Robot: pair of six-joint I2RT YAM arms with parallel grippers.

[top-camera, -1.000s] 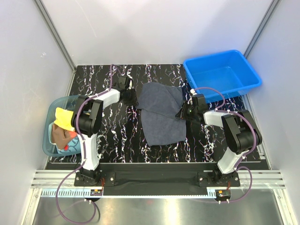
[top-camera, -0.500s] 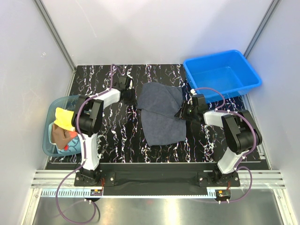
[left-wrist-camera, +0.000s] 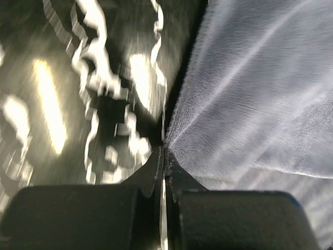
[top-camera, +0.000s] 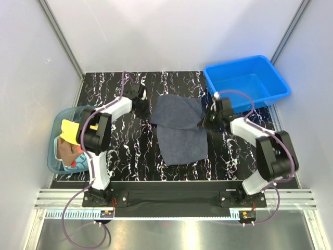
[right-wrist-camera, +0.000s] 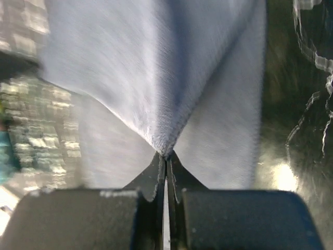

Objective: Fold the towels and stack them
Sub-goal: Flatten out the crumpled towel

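Note:
A dark slate-blue towel [top-camera: 178, 127] lies spread on the black marbled table [top-camera: 130, 151], its far part between the two arms. My left gripper [top-camera: 147, 110] is shut on its left edge; in the left wrist view the cloth [left-wrist-camera: 260, 94] pulls into a point at the closed tips [left-wrist-camera: 164, 151]. My right gripper [top-camera: 204, 121] is shut on the right edge, and the right wrist view shows the cloth [right-wrist-camera: 156, 67] pinched into a fold at the tips [right-wrist-camera: 165, 154]. More towels, a yellow one [top-camera: 71, 131] and a reddish one [top-camera: 70, 151], sit in the teal tub [top-camera: 54, 136] at the left.
A blue plastic bin [top-camera: 245, 82] stands at the far right corner of the table, close behind my right arm. Grey walls enclose the table on three sides. The arm bases sit on the rail at the near edge.
Both grippers have shut on the slate-blue towel's side edges. The right arm has risen a little.

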